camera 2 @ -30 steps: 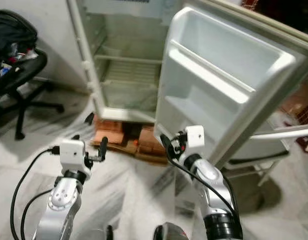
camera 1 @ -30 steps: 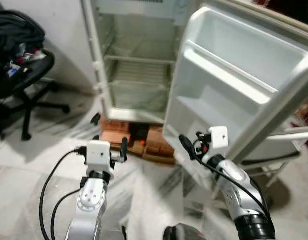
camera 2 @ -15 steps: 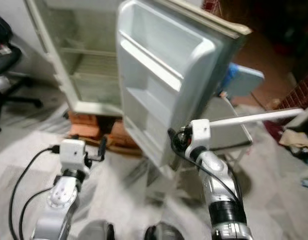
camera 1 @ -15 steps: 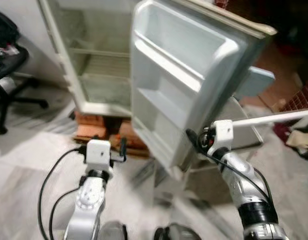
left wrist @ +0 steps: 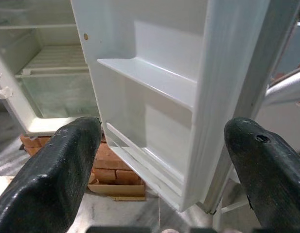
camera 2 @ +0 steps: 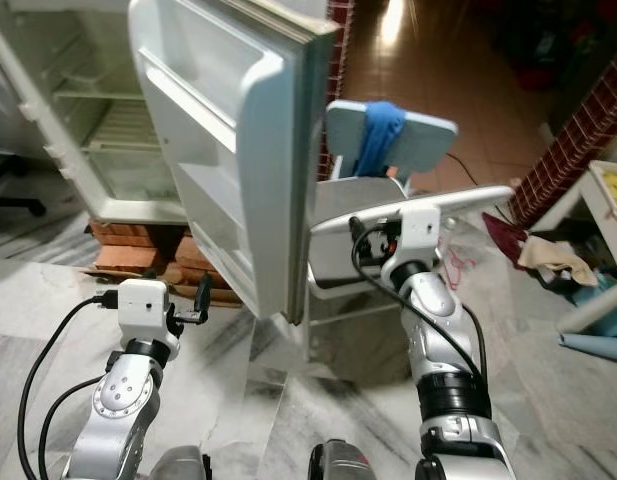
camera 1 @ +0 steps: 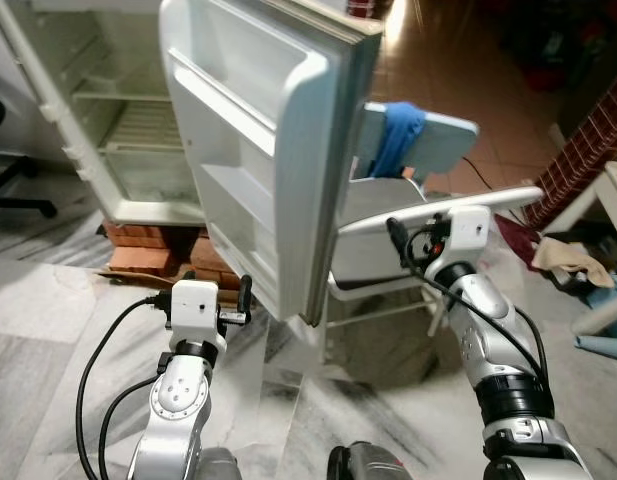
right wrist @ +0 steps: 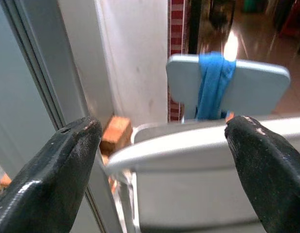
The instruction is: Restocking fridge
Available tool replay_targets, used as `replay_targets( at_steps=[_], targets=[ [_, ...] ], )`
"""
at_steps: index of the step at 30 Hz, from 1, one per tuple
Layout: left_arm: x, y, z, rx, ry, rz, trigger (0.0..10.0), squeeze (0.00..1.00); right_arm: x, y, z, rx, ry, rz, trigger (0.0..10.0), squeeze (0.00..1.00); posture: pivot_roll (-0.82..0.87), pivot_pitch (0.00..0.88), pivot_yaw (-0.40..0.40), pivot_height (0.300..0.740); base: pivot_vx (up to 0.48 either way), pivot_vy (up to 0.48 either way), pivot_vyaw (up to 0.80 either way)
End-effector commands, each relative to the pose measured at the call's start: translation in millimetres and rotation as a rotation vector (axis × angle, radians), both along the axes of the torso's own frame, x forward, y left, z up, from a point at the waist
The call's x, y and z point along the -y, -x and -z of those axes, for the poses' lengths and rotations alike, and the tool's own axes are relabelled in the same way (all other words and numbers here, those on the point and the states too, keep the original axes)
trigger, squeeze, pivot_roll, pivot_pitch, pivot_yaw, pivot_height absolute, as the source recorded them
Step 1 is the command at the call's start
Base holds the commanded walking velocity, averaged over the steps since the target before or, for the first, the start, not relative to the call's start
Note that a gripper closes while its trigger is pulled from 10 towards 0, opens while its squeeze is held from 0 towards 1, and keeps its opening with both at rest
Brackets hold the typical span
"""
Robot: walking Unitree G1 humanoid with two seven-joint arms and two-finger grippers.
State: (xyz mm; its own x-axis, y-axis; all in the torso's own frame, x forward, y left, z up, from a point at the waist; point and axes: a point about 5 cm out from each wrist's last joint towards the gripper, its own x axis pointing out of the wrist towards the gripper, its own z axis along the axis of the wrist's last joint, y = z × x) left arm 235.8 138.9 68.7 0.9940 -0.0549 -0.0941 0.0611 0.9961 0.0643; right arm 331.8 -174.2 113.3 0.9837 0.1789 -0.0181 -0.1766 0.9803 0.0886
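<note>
The white fridge [camera 1: 118, 130] stands open at the far left, its wire shelves bare. Its door [camera 1: 258, 150] is swung wide, and the door shelves [left wrist: 150, 77] are empty. My left gripper [camera 1: 220, 292] hovers low in front of the door's bottom corner, open and holding nothing. My right gripper [camera 1: 416, 240] is raised just right of the door's edge, in front of a grey plastic chair [camera 1: 428, 205]; it is open and empty. In the right wrist view the fingers [right wrist: 74, 160] frame the chair and the door's edge [right wrist: 38, 82].
A blue cloth [camera 1: 396, 135] hangs over the chair's backrest. Red bricks [camera 1: 148, 250] prop up the fridge. An office chair's leg [camera 1: 13, 195] pokes in at far left. A crumpled cloth [camera 1: 563, 255] and a white frame [camera 1: 613, 215] lie at right, on marble floor [camera 1: 48, 330].
The camera has swung to the right, so the fridge slid left and the grey chair came into view. My right gripper now faces the chair rather than the door. Both grippers stayed open.
</note>
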Motion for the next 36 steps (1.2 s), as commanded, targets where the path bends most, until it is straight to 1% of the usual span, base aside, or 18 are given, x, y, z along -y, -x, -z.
replay_targets(
  at_steps=[1, 4, 5, 8, 11, 14, 15, 16, 23, 24, 26, 27, 30, 32, 36],
  targets=[
    [-7.1, -1.5, -1, 0.001, -0.024, -0.017, 10.0, 0.0, -5.8, -4.5, -4, 0.014, -0.02, -0.005, 10.0, 1.0, 0.13, 0.082, -0.031, 0.74, 0.0, 0.0, 0.0],
    [-6.8, -2.2, -2, 0.01, -0.02, -0.02, 10.0, 0.0, -4.8, -6.1, -7, 0.027, -0.031, 0.005, 10.0, 1.0, 0.13, 0.081, -0.032, 0.74, 0.0, 0.0, 0.0],
    [-7.5, -1.0, -4, 0.02, -0.024, -0.021, 10.0, 0.0, -6.9, -3.7, -8, 0.032, -0.031, -0.008, 10.0, 0.88, 0.13, 0.082, -0.031, 0.74, 0.0, 0.0, 0.0],
    [-9.3, 1.0, -3, 0.017, -0.027, -0.024, 10.0, 0.0, -11.2, 0.3, -6, 0.034, -0.011, -0.038, 10.0, 0.89, 0.13, 0.084, -0.033, 0.74, 0.164, 0.0, 0.0],
    [-10.9, 4.1, 3, -0.007, -0.007, -0.041, 10.0, 0.0, -15.9, 4.5, -5, 0.047, 0.007, -0.062, 10.0, 0.89, 0.12, 0.086, -0.031, 0.74, 0.277, 0.0, 0.0],
    [-8.4, 4.4, 2, -0.001, -0.013, -0.023, 10.0, 0.0, -16.4, 5.6, -4, 0.051, 0.006, -0.045, 10.0, 0.88, 0.12, 0.089, -0.03, 0.74, 0.286, 0.0, 0.79],
    [-9.0, 4.3, 2, 0.0, -0.008, -0.024, 10.0, 0.0, -16.4, 5.8, -4, 0.052, 0.005, -0.036, 10.0, 0.68, 0.12, 0.091, -0.03, 0.74, 0.304, 0.0, 0.79],
    [-9.8, 4.3, 2, 0.0, -0.006, -0.026, 10.0, 0.0, -15.8, 5.9, -5, 0.052, 0.006, -0.027, 10.0, 0.0, 0.12, 0.091, -0.03, 0.74, 0.3, 0.0, 0.0],
    [-15.1, 7.5, 1, 0.003, -0.01, -0.039, 10.0, 0.0, -5.9, 10.8, -4, 0.033, 0.022, 0.031, 10.0, 0.0, 0.12, 0.093, -0.031, 0.74, 0.305, 0.0, 0.0],
    [-18.9, 10.8, 1, -0.001, -0.001, -0.053, 10.0, 0.0, -0.1, 17.0, -3, 0.024, 0.043, 0.044, 10.0, 0.0, 0.11, 0.094, -0.029, 0.74, 0.296, 0.0, 0.0],
    [-21.3, 14.1, 3, -0.013, 0.023, -0.069, 10.0, 0.0, 4.7, 23.0, -4, 0.034, 0.078, 0.043, 10.0, 0.0, 0.11, 0.094, -0.027, 0.74, 0.3, 0.0, 0.0],
    [-22.0, 18.6, 7, -0.037, 0.038, -0.072, 10.0, 0.0, 11.0, 29.4, -3, 0.029, 0.118, 0.036, 10.0, 0.0, 0.11, 0.095, -0.025, 0.74, 0.244, 0.0, 0.0],
    [-21.9, 22.7, 9, -0.045, 0.033, -0.063, 10.0, 0.0, 17.4, 35.5, -1, 0.006, 0.137, 0.038, 10.0, 0.0, 0.1, 0.096, -0.022, 0.74, 0.0, 0.0, 0.0],
    [-21.9, 24.3, 10, -0.048, 0.035, -0.061, 10.0, 0.0, 18.2, 40.4, -2, 0.001, 0.169, 0.017, 10.0, 0.0, 0.1, 0.097, -0.018, 0.74, 0.0, 0.0, 0.0],
    [-23.2, 23.9, 10, -0.054, 0.037, -0.065, 10.0, 0.0, 10.2, 46.6, -4, 0.001, 0.169, -0.036, 10.0, 0.0, 0.09, 0.096, -0.012, 0.74, 0.0, 0.0, 0.0]
  ],
)
